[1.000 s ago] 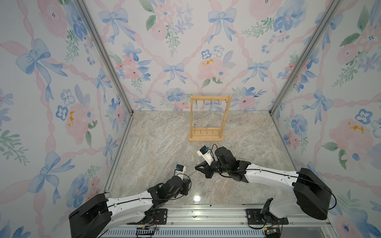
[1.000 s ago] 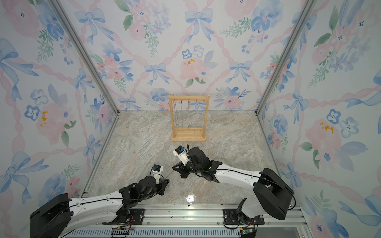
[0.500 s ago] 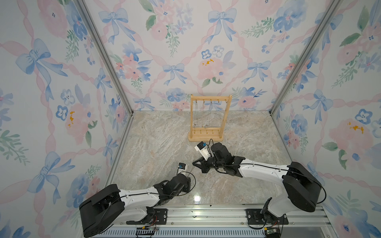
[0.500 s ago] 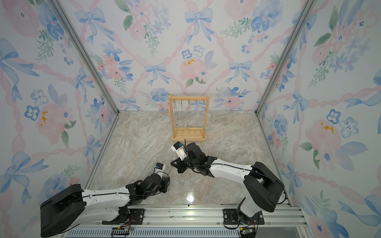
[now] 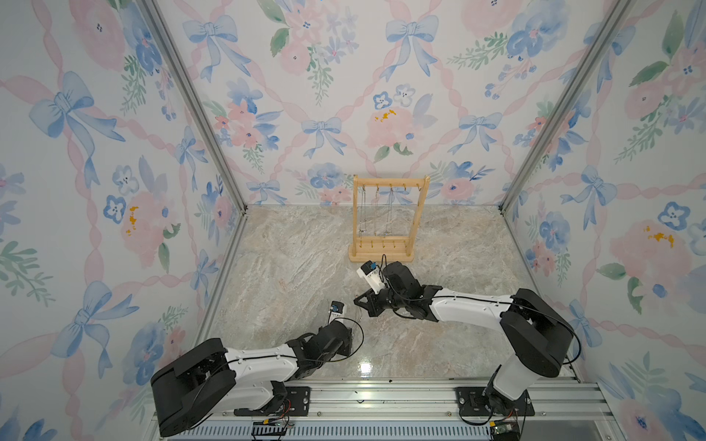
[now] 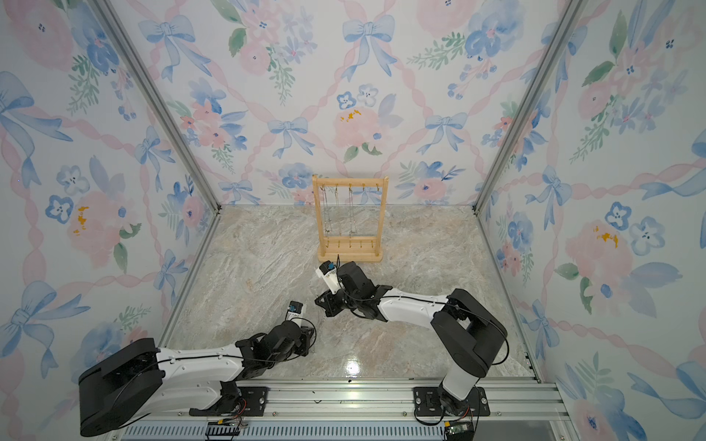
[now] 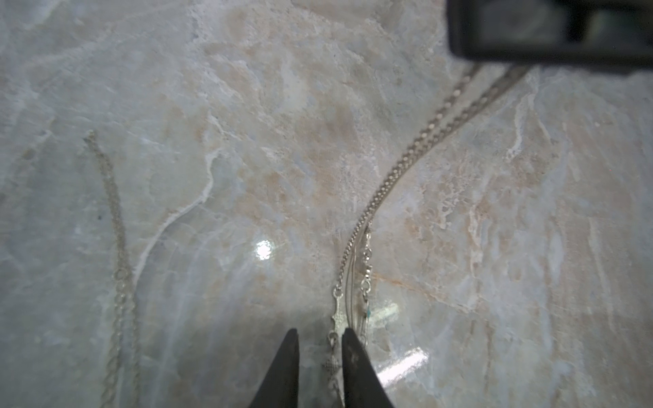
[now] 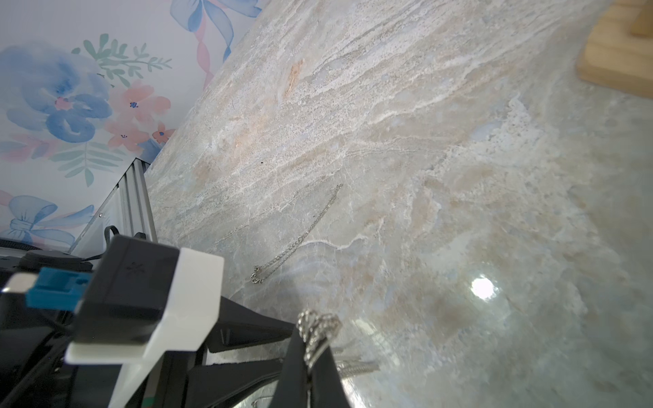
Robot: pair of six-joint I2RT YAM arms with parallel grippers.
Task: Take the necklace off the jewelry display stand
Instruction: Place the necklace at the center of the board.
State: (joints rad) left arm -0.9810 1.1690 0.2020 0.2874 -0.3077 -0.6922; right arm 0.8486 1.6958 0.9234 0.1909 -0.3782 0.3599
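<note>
Left gripper (image 7: 319, 339): you just opened it a little; necklace (image 7: 375, 205) lies between its fingers.
Right gripper (image 8: 314, 342): pinched tight on necklace.

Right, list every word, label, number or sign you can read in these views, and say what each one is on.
No text can be read.
Black camera housing on the left arm: a faint embossed mark, too blurred to read.
Small circuit board by the front rail: too small to show any print.
Jewelry display stand and wallpaper: no writing, only a floral pattern on the wallpaper.
</note>
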